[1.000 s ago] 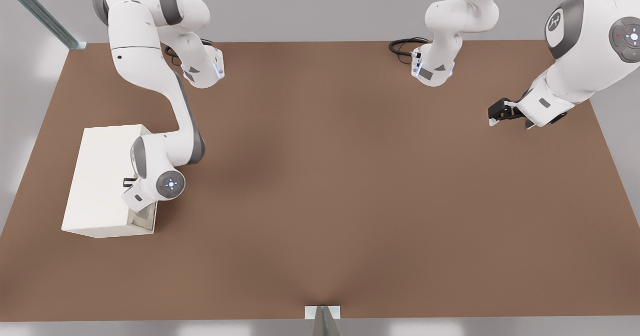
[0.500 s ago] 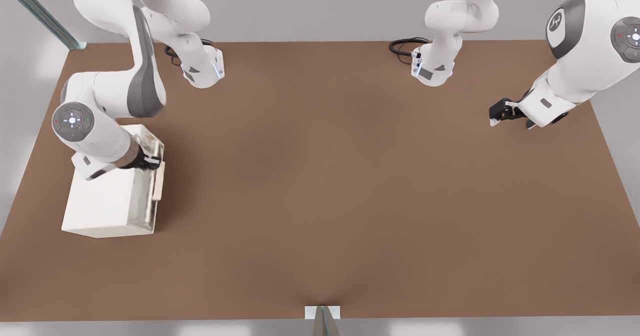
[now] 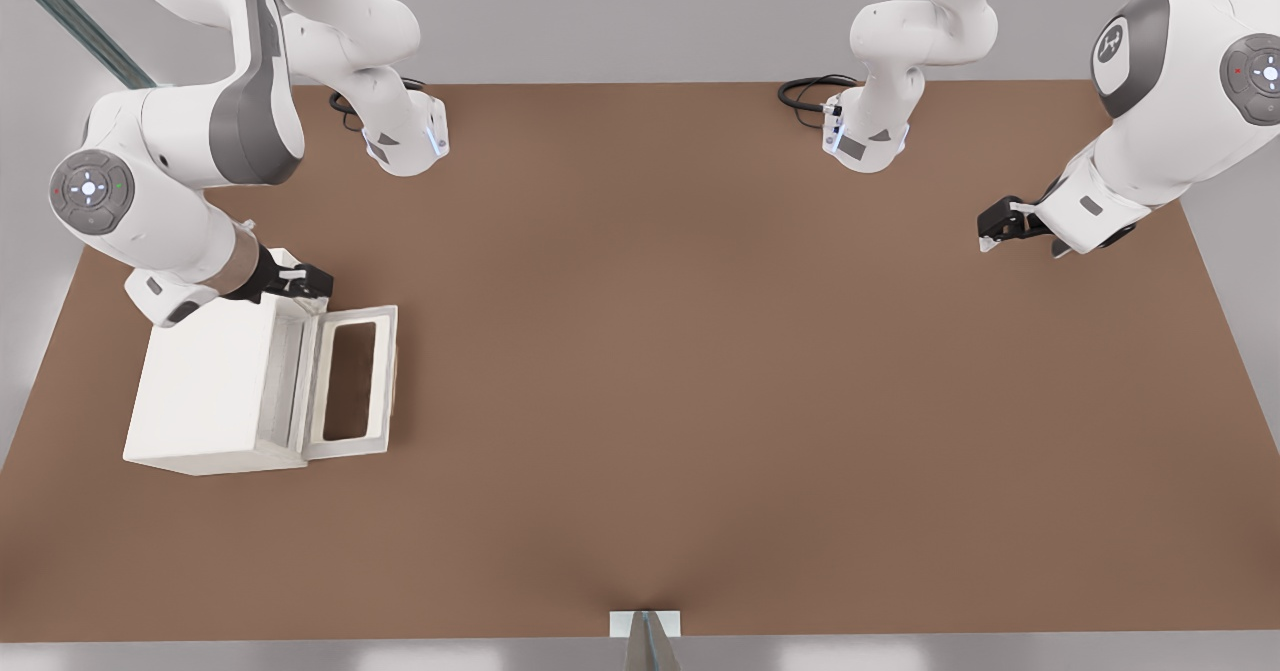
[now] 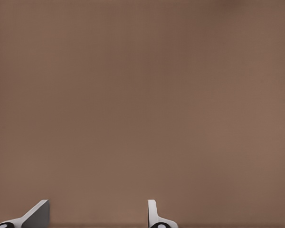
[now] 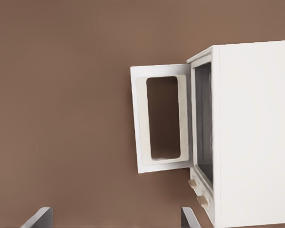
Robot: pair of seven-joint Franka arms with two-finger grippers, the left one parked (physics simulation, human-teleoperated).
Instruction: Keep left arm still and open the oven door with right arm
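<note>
The white oven [image 3: 205,391] stands on the brown table at the front view's left. Its oven door [image 3: 346,445] is swung fully down and lies flat on the table, window frame facing up. The handle is hidden. My gripper [image 3: 312,283] hovers just above the oven's front upper corner, apart from the door. In the right wrist view the oven [image 5: 251,133] and the lowered door [image 5: 140,118] lie well beyond the gripper [image 5: 115,217], whose fingers stand wide apart with nothing between them.
Two pale beige knobs [image 5: 199,192] sit on the oven's front beside the opening. A black cable [image 3: 805,91] coils at the table's back edge near an arm base [image 3: 865,141]. Bare brown tabletop [image 3: 700,351] spreads to the front view's right.
The oven door has swung from nearly closed to lying flat on the table. My gripper has let go of the door's top edge and pulled back toward the oven's front corner.
</note>
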